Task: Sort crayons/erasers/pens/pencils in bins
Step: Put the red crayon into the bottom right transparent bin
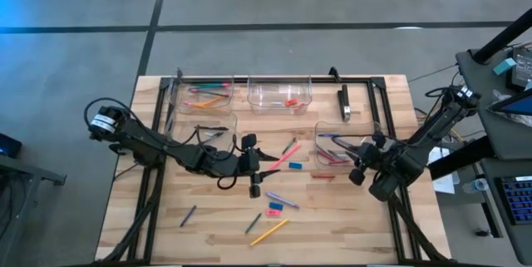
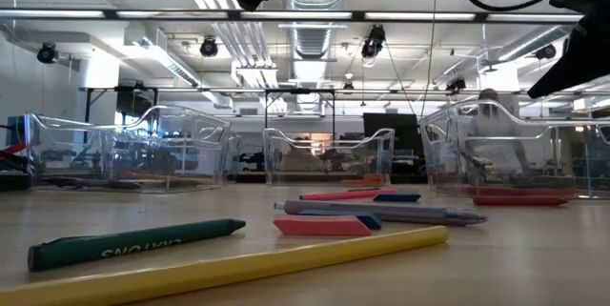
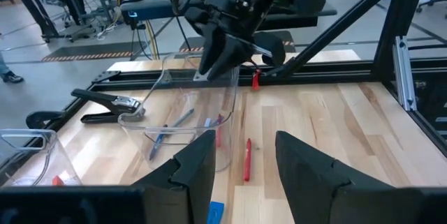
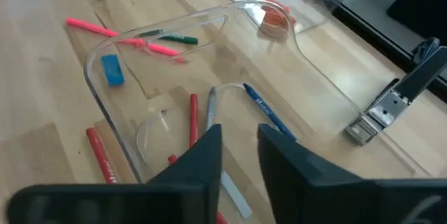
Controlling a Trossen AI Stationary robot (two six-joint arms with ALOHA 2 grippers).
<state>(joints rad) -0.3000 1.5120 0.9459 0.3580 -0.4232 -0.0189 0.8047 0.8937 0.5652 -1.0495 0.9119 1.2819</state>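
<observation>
Right gripper [image 1: 359, 170] hangs over the right-hand bin [image 4: 105, 105], fingers [image 4: 202, 158] parted by a narrow gap, nothing between them. In that bin lie a blue pen [image 4: 269, 117], a grey pen [image 4: 211, 112] and a red crayon [image 4: 193, 119]; another red crayon [image 4: 102, 154] lies on the worktop [image 1: 332, 225] just outside the bin's wall. Left gripper [image 1: 254, 170] hovers left of that bin, above the worktop's middle, fingers [image 3: 197, 170] apart and empty. A blue eraser [image 4: 111, 69] and a pink pencil [image 4: 126, 38] lie between the grippers.
</observation>
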